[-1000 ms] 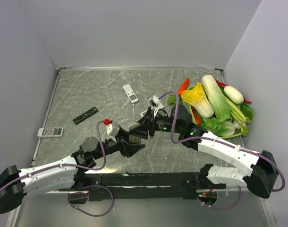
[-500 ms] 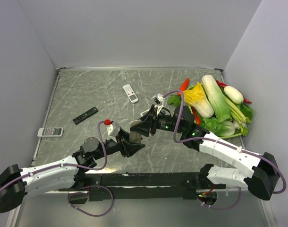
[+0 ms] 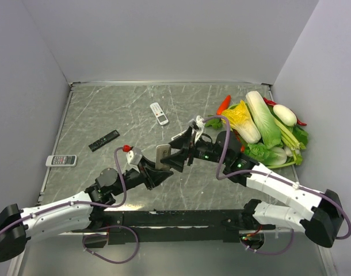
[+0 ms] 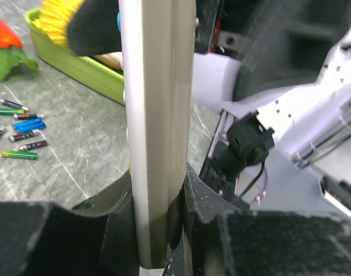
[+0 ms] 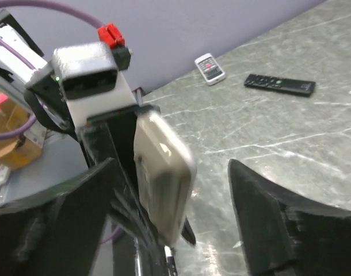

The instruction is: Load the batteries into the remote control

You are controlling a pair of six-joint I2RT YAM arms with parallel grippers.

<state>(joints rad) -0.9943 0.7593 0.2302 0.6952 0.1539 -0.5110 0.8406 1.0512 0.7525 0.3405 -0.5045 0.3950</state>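
Observation:
The remote control [image 3: 162, 156] stands upright on its end above the table's middle, its plain grey-beige back [image 5: 164, 178] facing the right wrist camera. My left gripper [image 4: 158, 190] is shut on its lower end, one black finger on each broad face. My right gripper [image 5: 175, 201] is open, its fingers spread wide on either side of the remote's upper part, with a clear gap at the right finger. In the top view the two grippers [image 3: 158, 172] [image 3: 174, 154] meet at the remote. The batteries [image 4: 23, 129], green, blue and dark, lie loose on the table behind it.
A green tray [image 4: 89, 66] of vegetables [image 3: 262, 126] fills the right side. A small white remote [image 3: 159, 113], a black remote [image 3: 103, 140] and another white remote [image 3: 61, 160] lie at the back and left. Walls close in the table.
My right gripper has opened and let go of the remote. My left gripper has closed on its lower end, and the remote now sits a little further left and more upright.

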